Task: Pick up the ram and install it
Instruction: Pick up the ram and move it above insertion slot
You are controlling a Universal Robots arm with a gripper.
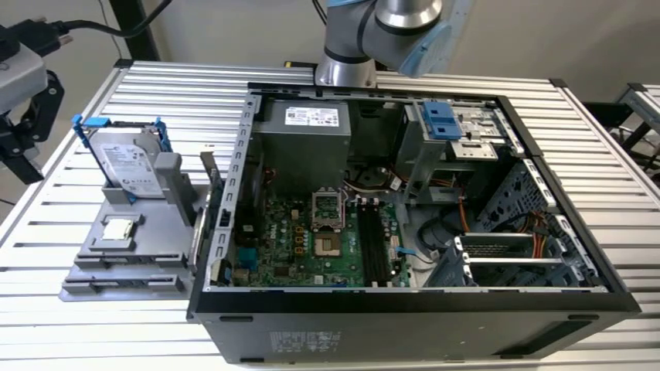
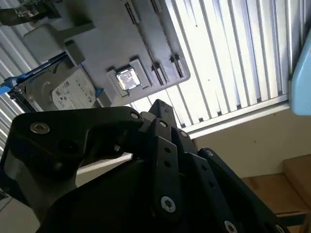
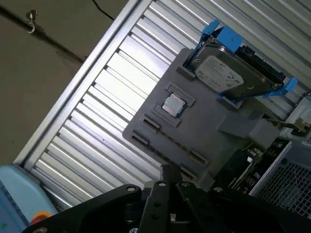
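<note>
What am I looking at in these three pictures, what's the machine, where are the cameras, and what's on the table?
This is a robot arm rising from a slatted metal table. The exterior view comes from a camera off the arm; both wrist views come from cameras riding on it, looking past its gripper. On the table stands an open computer case, its green motherboard exposed. Toward the exterior view's left, a grey holder carries a hard drive in a blue bracket and a silver processor chip. The gripper hangs near that holder; whether it holds anything I cannot tell.
</note>
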